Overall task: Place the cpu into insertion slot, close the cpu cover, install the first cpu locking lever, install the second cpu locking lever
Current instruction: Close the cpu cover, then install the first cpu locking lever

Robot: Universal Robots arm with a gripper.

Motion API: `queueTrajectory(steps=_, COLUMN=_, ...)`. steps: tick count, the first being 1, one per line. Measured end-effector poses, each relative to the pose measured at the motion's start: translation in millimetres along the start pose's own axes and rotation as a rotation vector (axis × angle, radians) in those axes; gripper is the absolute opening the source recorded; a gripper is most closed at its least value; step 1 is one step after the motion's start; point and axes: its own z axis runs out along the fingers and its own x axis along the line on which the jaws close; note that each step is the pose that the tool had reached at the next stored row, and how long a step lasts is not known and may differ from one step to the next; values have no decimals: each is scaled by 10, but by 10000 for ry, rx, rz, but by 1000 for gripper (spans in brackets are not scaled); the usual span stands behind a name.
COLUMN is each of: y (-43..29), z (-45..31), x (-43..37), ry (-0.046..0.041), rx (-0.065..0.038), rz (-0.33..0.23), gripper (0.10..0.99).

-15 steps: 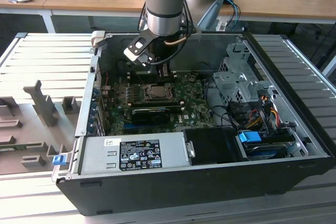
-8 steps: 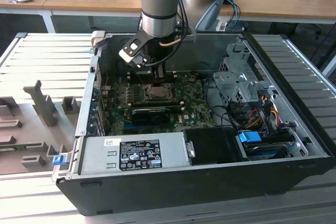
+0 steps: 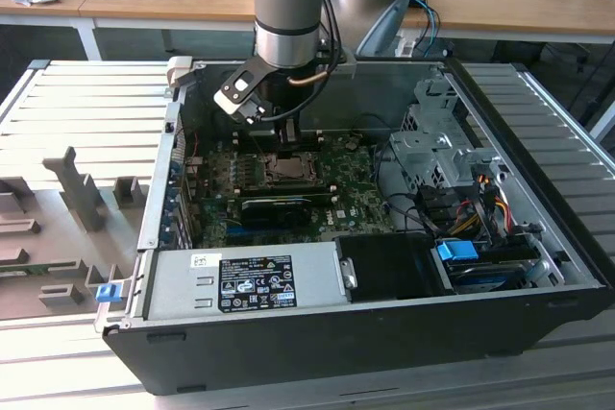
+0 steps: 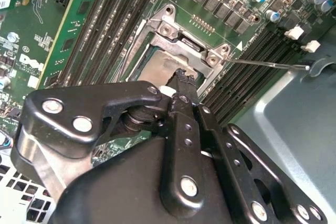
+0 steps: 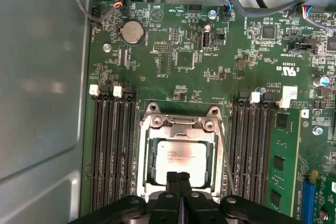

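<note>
The cpu lies flat in the insertion slot, its pale metal face up; it also appears as the cpu in the second wrist view. The silver cpu cover lies down over it, framing the chip. My gripper is shut with nothing between its fingers, and its tip rests at the cover's edge beside the chip. In the second wrist view the gripper hides part of the socket. A thin wire locking lever runs along one side of the socket. Another lever's straight end reaches out past the memory slots.
Long black memory slots flank the socket on both sides. The case's grey metal wall stands close by. Cable bundles, a drive cage and the power supply fill the case on the exterior view's right and front.
</note>
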Motion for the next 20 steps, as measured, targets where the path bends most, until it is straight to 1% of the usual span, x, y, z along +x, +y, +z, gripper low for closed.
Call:
queueTrajectory(steps=6, y=-1, z=-3, x=0, ry=1, rx=0, rz=0, gripper=106)
queueTrajectory(steps=20, y=-1, z=-54, x=2, ry=1, rx=0, rz=1, gripper=106)
